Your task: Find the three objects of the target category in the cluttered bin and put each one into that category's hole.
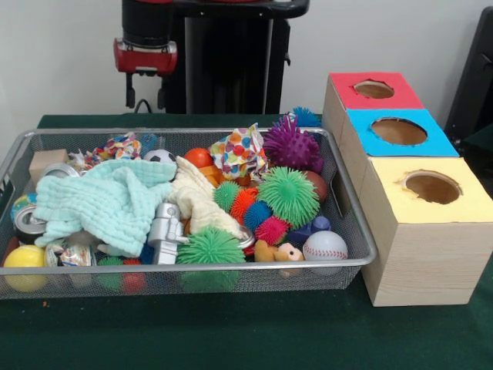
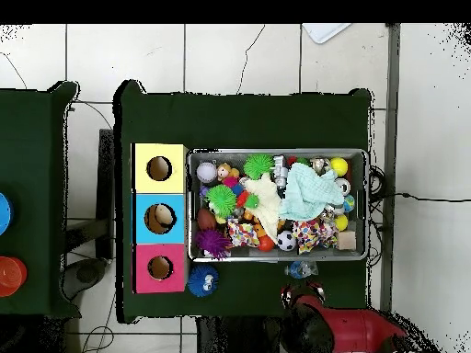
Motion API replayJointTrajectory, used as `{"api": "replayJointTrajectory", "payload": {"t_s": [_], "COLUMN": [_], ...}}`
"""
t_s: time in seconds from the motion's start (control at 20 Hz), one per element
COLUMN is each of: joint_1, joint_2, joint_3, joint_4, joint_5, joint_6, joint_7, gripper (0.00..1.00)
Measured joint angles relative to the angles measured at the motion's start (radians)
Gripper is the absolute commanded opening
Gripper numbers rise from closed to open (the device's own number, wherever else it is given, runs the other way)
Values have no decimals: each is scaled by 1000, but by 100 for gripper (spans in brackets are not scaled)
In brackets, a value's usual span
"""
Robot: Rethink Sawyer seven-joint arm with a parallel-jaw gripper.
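The wire mesh bin [image 1: 350, 258] [image 2: 278, 256] is full of toys. My gripper [image 1: 145, 96] hangs drawn back behind the bin's left part, open and empty. Below it, a see-through bluish bottle [image 2: 299, 269] lies on the green table just outside the bin's robot-side wall. It shows faintly in the front view [image 1: 146, 142]. Another creased see-through bottle [image 1: 68, 253] lies at the bin's front left, part hidden by a mint cloth [image 1: 108, 200]. A third bottle does not show. The red-topped hole [image 1: 373, 89] [image 2: 159, 267] is the farthest one on the wooden box.
The box also has a blue-topped hole [image 1: 398, 131] and a yellow-topped hole [image 1: 431, 186]. Spiky balls [image 1: 289, 194], a baseball [image 1: 325, 245], silver cans [image 1: 27, 223] and cloths fill the bin. A blue spiky ball [image 2: 202, 280] lies on the table beside the box.
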Motion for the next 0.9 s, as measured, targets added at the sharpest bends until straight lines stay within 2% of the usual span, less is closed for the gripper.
{"api": "replayJointTrajectory", "payload": {"t_s": [0.5, 0.9], "joint_1": [-2, 17], "joint_2": [87, 133], "joint_3": [29, 29], "joint_4": [-4, -25], "joint_5": [-2, -36], "joint_6": [0, 0], "joint_7": [0, 0], "gripper": [100, 100]}}
